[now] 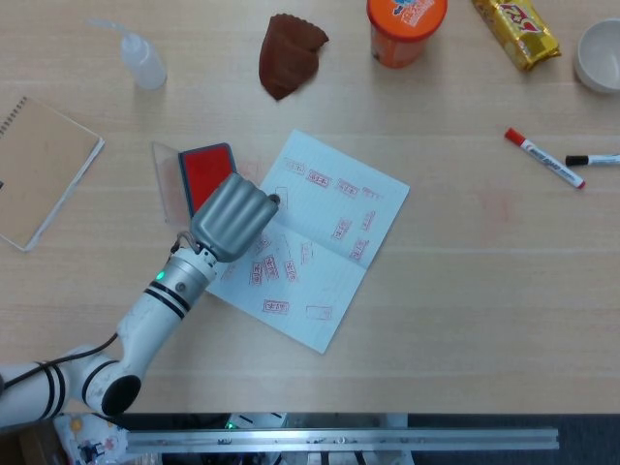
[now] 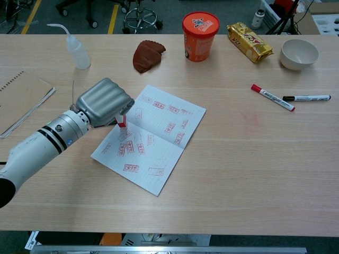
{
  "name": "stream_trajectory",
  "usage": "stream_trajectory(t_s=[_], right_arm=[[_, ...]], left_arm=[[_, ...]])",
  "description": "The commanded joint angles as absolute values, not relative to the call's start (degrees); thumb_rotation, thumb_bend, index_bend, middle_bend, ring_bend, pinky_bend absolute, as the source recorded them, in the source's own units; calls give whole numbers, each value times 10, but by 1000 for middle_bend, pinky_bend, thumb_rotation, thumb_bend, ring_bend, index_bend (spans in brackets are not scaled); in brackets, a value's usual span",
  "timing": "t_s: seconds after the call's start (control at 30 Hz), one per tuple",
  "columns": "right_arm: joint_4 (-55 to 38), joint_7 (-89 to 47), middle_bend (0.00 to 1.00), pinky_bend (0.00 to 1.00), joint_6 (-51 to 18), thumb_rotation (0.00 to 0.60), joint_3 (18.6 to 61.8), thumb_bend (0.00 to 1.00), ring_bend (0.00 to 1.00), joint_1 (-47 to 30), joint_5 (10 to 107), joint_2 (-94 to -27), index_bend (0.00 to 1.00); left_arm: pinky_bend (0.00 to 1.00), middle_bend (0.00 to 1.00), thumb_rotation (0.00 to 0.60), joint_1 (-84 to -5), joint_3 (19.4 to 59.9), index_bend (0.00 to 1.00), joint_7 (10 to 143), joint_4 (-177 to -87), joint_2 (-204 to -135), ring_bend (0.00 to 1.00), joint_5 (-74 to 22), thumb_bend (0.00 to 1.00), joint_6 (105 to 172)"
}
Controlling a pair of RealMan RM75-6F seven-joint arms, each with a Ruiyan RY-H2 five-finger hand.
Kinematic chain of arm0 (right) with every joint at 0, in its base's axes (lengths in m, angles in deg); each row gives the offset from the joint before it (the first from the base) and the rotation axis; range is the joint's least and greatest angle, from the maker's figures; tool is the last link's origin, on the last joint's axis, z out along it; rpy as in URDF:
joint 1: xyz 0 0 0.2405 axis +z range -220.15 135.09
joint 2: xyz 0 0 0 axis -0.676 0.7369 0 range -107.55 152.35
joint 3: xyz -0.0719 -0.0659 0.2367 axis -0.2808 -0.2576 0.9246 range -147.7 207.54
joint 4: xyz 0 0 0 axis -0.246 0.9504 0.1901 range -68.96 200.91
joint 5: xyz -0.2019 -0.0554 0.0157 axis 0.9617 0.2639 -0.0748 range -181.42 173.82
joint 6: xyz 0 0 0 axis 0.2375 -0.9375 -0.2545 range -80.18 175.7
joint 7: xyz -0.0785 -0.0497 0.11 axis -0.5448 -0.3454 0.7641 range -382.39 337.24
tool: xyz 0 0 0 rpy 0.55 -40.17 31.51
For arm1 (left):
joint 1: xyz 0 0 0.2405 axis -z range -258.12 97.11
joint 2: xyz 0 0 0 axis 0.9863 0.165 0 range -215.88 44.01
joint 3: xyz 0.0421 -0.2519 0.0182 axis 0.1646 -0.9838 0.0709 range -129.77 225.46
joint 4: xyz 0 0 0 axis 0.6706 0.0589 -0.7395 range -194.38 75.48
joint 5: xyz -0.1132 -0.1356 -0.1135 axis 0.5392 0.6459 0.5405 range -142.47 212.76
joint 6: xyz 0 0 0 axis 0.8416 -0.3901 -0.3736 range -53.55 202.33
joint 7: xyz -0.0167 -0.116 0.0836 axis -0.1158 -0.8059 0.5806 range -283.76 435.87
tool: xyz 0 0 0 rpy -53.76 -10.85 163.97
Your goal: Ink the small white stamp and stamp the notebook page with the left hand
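One hand is in play here, the left hand, and its fingers are curled tight around the small white stamp, whose red-tipped lower end pokes out below the knuckles in the chest view. From overhead the stamp is almost wholly hidden under the hand, so the chest camera is the one to trust. The right hand is nowhere to be seen in either view.

The stamp hangs just above the near-left part of the notebook page, at its left edge, seemingly clear of the paper, though I cannot be sure of the gap. The red ink pad lies just beyond the hand toward the far-left, its clear lid propped open beside it. So the hand sits between pad and page, with the pad away from the robot and the paper toward the right.

The stamp's long axis runs roughly upright, tilted a little, face downward. The page already carries many red imprints, and open paper lies further right. I judge the coming move to be either a short reach back to the pad for ink or a press straight down onto the sheet.
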State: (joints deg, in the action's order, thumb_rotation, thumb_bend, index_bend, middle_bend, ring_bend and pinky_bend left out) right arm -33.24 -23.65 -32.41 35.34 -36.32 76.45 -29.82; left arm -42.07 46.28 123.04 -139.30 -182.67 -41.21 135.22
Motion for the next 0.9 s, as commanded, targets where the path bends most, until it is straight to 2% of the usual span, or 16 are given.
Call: stream_trajectory(t_s=[0.03,0.37,0.9], right_arm=[[-331,-234,509,517,-324,600,354,68,408,-362,767,-299,433],[-323,-225,509,517,-322,600,353,68,408,-360,772,-302,432],[-327,-229,509,517,-325,600,352,68,408,-363,772,-300,433]], left_arm=[[1000,979,600,-425,463,570,1239,-1421,-1801,1000,-418,275,1364],[1000,977,600,-443,487,570,1237,-1439,-1767,1000,-435,275,1375],[1000,976,600,-468,520,569,1198,-1398,-1770,1000,-472,275,1377]])
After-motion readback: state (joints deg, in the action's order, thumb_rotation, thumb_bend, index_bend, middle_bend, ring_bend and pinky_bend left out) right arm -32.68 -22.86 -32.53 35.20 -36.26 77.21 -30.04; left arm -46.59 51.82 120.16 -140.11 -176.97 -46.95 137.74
